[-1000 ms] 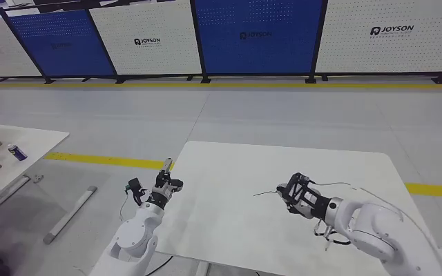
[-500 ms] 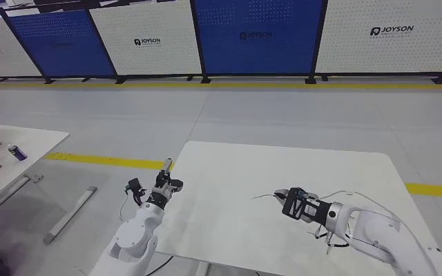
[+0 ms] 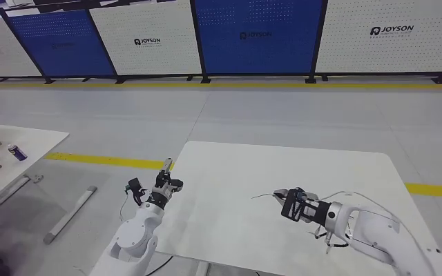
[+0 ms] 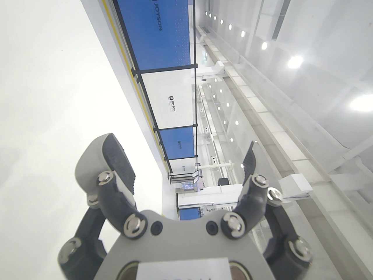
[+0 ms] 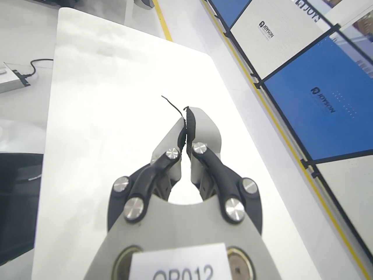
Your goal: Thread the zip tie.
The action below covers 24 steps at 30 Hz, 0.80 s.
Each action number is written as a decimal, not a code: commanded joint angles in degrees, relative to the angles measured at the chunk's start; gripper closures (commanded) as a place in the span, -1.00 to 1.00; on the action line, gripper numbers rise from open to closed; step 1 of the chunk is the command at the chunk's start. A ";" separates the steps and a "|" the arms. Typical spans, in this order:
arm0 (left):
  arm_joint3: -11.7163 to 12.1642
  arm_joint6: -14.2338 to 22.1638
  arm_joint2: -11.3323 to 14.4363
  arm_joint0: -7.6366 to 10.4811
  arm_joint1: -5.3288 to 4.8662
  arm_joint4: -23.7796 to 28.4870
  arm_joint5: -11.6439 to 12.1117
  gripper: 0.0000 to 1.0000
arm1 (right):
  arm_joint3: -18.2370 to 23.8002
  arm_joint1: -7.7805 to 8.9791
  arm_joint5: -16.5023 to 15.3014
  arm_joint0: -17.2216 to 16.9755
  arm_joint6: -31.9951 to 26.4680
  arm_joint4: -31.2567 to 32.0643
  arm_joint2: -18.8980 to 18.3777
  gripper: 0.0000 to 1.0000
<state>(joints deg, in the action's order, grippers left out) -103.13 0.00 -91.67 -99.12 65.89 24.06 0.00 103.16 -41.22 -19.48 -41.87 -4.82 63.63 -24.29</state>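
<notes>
My right gripper [image 5: 185, 117] [image 3: 282, 196] is shut on a thin black zip tie [image 5: 172, 105], whose free end sticks out past the fingertips above the white table [image 5: 122, 68]. From the top view the zip tie [image 3: 262, 195] shows as a thin line pointing left from that gripper, near the table's middle. My left gripper [image 4: 186, 158] [image 3: 166, 168] stands open and holds nothing, pointing about level beside the table's left edge.
The white table [image 3: 228, 207] has rounded corners. Beyond it lies grey floor with a yellow line [image 3: 103, 160] and blue and white panels [image 3: 255, 34] at the back. Another white table [image 3: 27, 148] stands at far left. A grey box with a cable [image 5: 13, 78] lies on the floor.
My right gripper has turned at the wrist and shifted slightly left and lower with the zip tie in it. The left arm has kept still.
</notes>
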 commanded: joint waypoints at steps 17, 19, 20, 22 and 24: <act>0.00 0.00 0.00 0.00 0.00 0.00 0.00 -1.00 | -3.28 0.68 0.00 2.11 5.13 6.51 2.22 1.00; 0.00 0.00 0.00 0.00 0.00 0.00 0.00 -1.00 | -3.28 0.68 0.00 2.11 5.13 6.51 2.22 1.00; 0.00 0.00 0.00 0.00 0.00 0.00 0.00 -1.00 | -3.28 0.68 0.00 2.11 5.13 6.51 2.22 1.00; 0.00 0.00 0.00 0.00 0.00 0.00 0.00 -1.00 | -3.28 0.68 0.00 2.11 5.13 6.51 2.22 1.00; 0.00 0.00 0.00 0.00 0.00 0.00 0.00 -1.00 | -3.28 0.68 0.00 2.11 5.13 6.51 2.22 1.00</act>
<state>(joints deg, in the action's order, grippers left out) -103.13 0.00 -91.67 -99.12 65.89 24.06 0.00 99.88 -40.54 -19.48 -39.76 0.30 70.15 -22.07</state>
